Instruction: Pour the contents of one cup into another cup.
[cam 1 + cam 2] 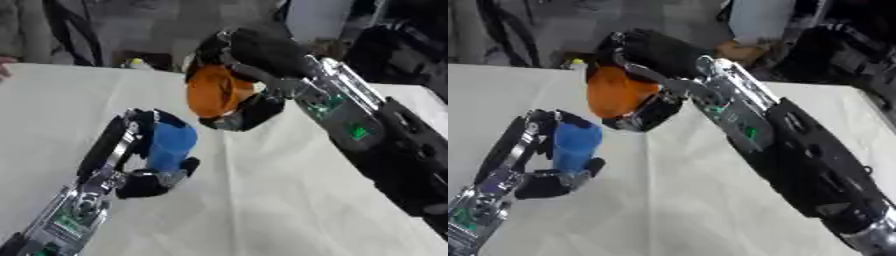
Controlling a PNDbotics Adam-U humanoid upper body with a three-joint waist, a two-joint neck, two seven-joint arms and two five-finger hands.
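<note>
Left hand (pixel 140 165) fingers curled round upright blue plastic cup (pixel 171 145); right hand (pixel 254 65) fingers gripping tilted orange plastic cup (pixel 217 91) above white surface (pixel 280 200).

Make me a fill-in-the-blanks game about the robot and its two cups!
1. The left hand holds the ____ cup.
2. The orange cup is in the ____ hand.
3. The orange cup is held ____ than the blue one.
4. Both cups are over a ____ table.

Missing words: blue; right; higher; white
</note>
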